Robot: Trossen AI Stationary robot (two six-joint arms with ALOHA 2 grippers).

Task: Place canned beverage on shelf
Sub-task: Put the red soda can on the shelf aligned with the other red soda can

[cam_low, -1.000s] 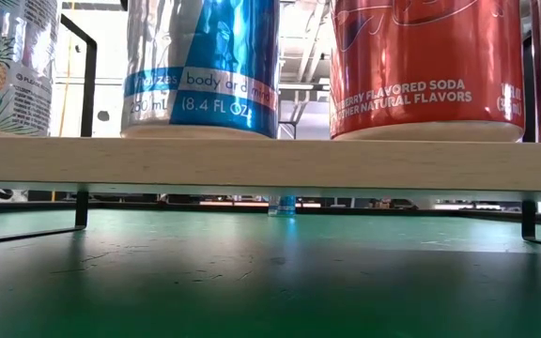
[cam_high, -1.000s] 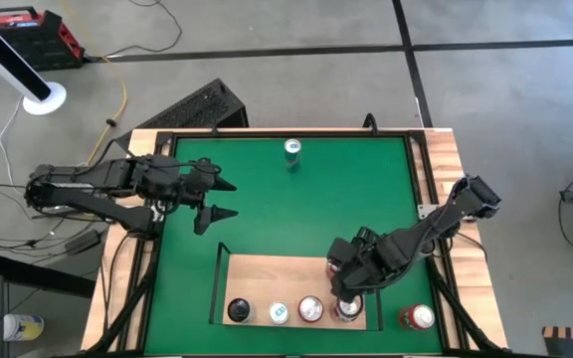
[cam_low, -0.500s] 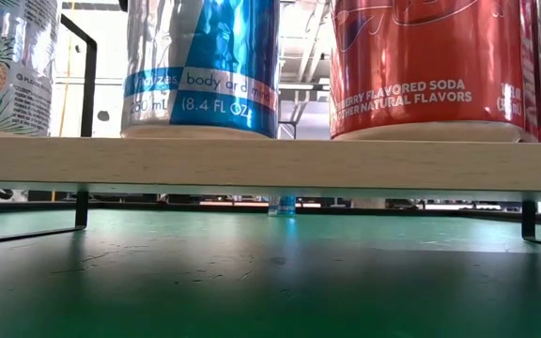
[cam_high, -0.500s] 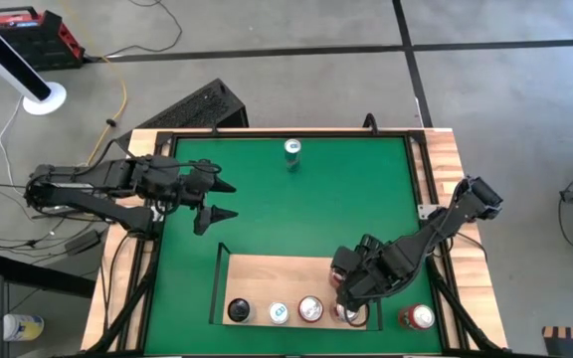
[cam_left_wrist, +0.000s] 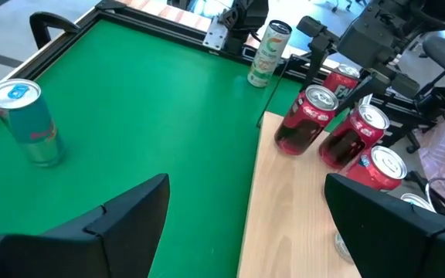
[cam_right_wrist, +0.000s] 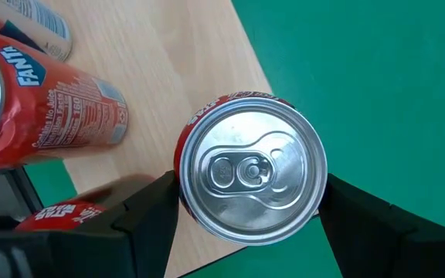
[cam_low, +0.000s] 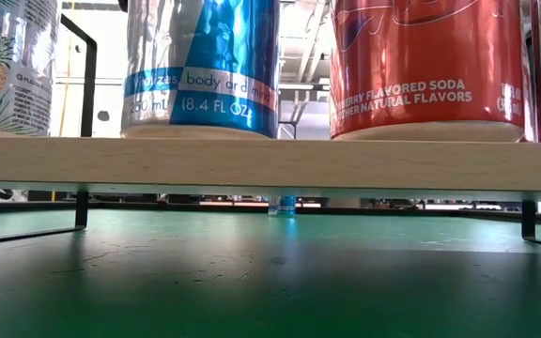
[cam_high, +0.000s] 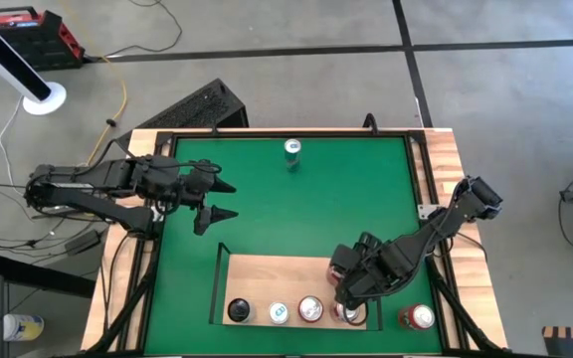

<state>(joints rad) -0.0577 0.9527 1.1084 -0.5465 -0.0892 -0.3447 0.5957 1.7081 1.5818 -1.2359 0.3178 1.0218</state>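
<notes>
The right gripper (cam_right_wrist: pixel 246 212) pinches a red can (cam_right_wrist: pixel 252 171) upright between its fingers (cam_right_wrist: pixel 149 212), at the shelf's (cam_high: pixel 272 273) back right corner (behind the fourth in the row). The left gripper (cam_high: pixel 217 201), fingers spread, waits near the mat's (cam_high: pixel 346 199) left edge.

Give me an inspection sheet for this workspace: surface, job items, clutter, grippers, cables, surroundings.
Surface: green mat between wooden slat borders.
Job items: shelf at the near edge holds four cans abreast; the right-end one is a red can. Another red can stands on the mat right of the shelf, and a teal can at the far edge.
Clutter: nothing seen.
Grippers: right gripper has its fingers on either side of a red can at the shelf's back right corner; left gripper open over the mat's left side, empty.
Cables: yellow cable and others on the floor at left.
Surroundings: concrete floor, bulky black box behind the table.
</notes>
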